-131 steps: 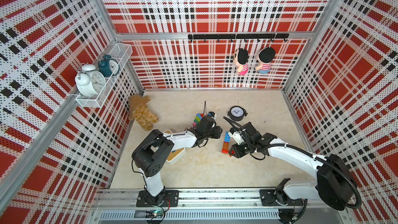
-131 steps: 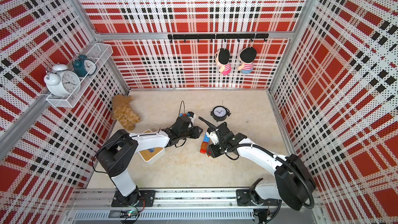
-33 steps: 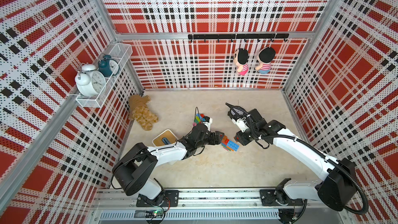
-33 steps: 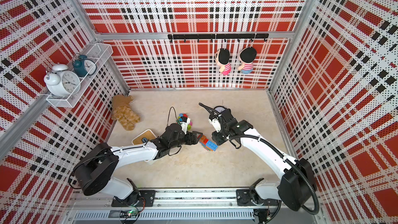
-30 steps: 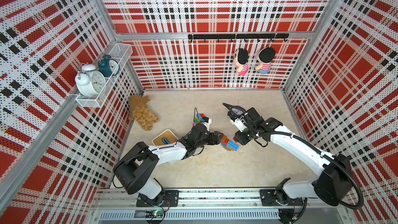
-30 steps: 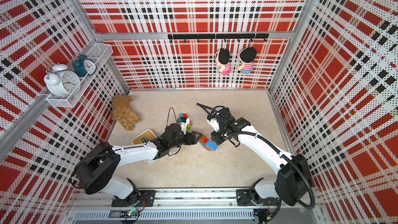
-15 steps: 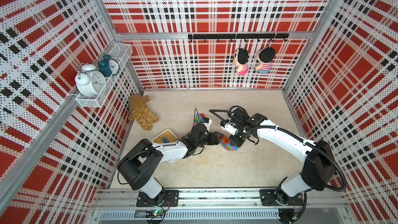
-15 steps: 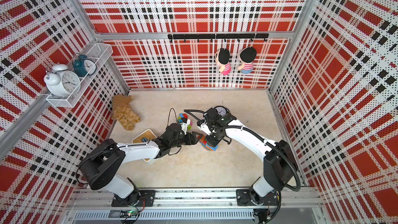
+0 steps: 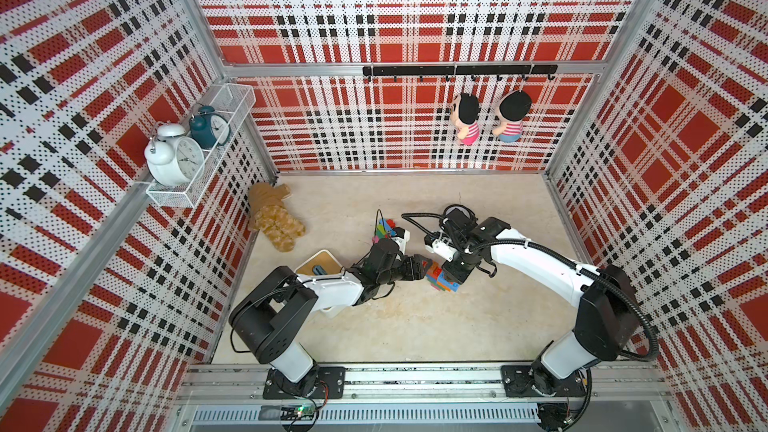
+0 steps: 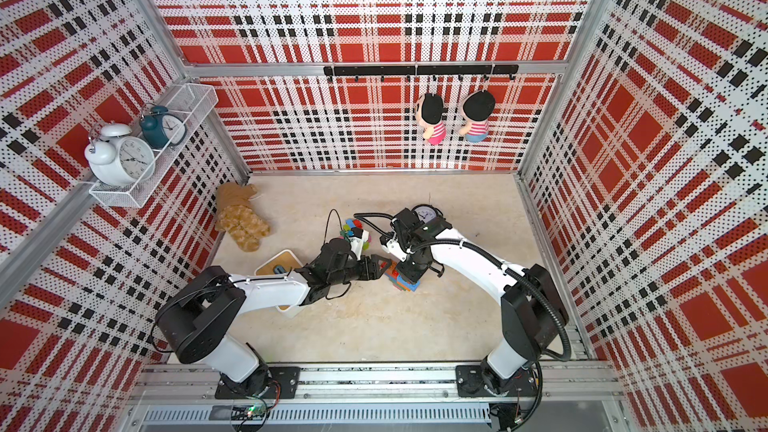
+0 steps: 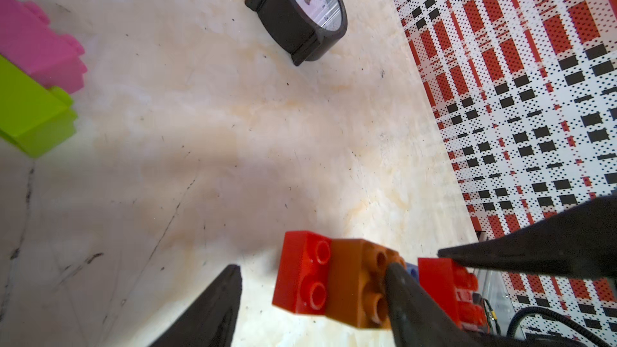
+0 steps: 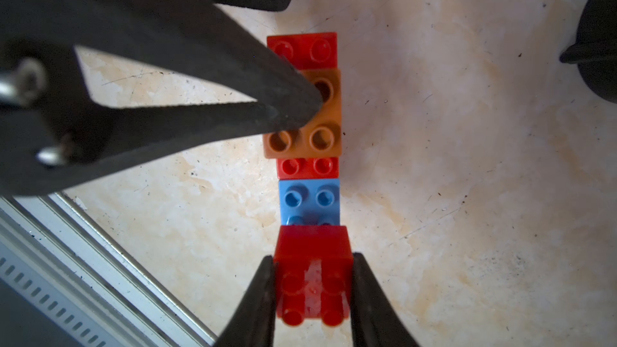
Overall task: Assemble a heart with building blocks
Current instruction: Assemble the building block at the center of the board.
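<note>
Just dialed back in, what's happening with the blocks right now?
The right gripper is shut on a red block at one end of the block row. The left gripper is open, one finger resting on the row's orange block. A pink block and a green block lie nearby.

Both top views are bright, evenly lit and sharp, with the wall frames bowing toward the edges. The arms throw only faint, soft shadows on the worktop (image 9: 415,326). In the left wrist view a broad soft shadow crosses the worktop, and the fingers (image 11: 207,312) of the left gripper (image 11: 312,267) blur close to the lens. In the right wrist view the nearest red block (image 12: 314,245) is soft, with a pale glare streak, and the rail (image 12: 100,262) is out of focus.
</note>
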Motion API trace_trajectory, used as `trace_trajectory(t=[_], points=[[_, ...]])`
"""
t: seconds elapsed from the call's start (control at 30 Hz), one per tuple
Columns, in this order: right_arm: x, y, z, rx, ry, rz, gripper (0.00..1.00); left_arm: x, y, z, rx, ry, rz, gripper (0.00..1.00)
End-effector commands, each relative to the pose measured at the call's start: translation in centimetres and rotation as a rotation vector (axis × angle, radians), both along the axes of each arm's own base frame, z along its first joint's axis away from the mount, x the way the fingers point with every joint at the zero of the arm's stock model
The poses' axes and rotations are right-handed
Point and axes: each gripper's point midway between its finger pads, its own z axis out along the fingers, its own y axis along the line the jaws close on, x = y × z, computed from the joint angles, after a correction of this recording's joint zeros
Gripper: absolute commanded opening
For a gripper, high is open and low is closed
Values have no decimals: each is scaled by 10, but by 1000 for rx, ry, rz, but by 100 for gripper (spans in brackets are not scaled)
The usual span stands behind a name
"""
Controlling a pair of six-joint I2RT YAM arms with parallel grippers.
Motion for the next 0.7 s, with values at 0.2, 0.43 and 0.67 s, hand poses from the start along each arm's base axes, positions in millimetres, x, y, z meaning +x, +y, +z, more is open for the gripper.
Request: trace_trajectory(t=[0.2,0.43,0.67], points=[[-1,5,-3,-3,13,43,0,3,-1,2,-5,-13,-3,70],[-5,6,-10,-4,40,47,0,3,0,2,-5,-14,-3,70],[-7,3,-18,-26,48,41,0,3,2,0,-2,-12,1,70]])
